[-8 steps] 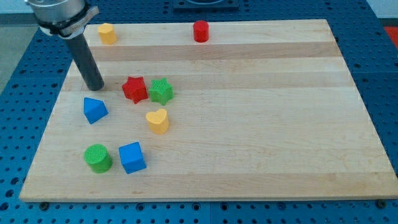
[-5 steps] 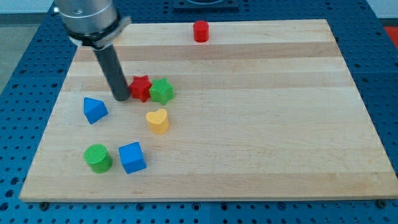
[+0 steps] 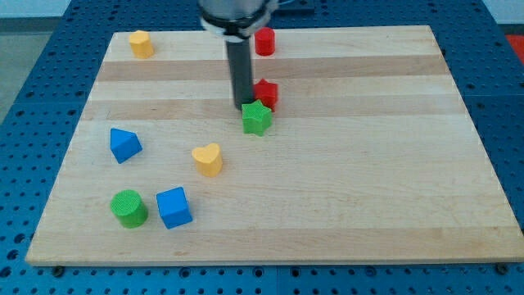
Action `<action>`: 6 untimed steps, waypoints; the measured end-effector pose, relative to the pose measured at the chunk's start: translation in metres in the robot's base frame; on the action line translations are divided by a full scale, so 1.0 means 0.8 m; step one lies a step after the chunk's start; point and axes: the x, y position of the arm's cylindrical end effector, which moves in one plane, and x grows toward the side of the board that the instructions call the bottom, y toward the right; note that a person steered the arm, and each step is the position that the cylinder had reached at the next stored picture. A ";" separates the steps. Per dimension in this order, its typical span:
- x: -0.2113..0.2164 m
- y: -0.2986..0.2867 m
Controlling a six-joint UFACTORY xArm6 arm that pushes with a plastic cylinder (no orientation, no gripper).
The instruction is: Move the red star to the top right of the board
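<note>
The red star lies on the wooden board a little above the middle, partly hidden by the rod. My tip touches the star's left side. A green star sits just below the tip and the red star, close against them. A red cylinder stands at the board's top edge, above the red star.
A yellow block sits at the top left. A blue triangle block is at the left. A yellow heart, a green cylinder and a blue cube lie at the lower left.
My tip has swept right and up across the board, pushing the red star and the green star up and to the right. The other blocks have not moved.
</note>
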 end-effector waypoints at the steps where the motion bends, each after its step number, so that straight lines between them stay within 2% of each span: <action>1: -0.014 0.046; 4: -0.053 0.159; 6: -0.089 0.167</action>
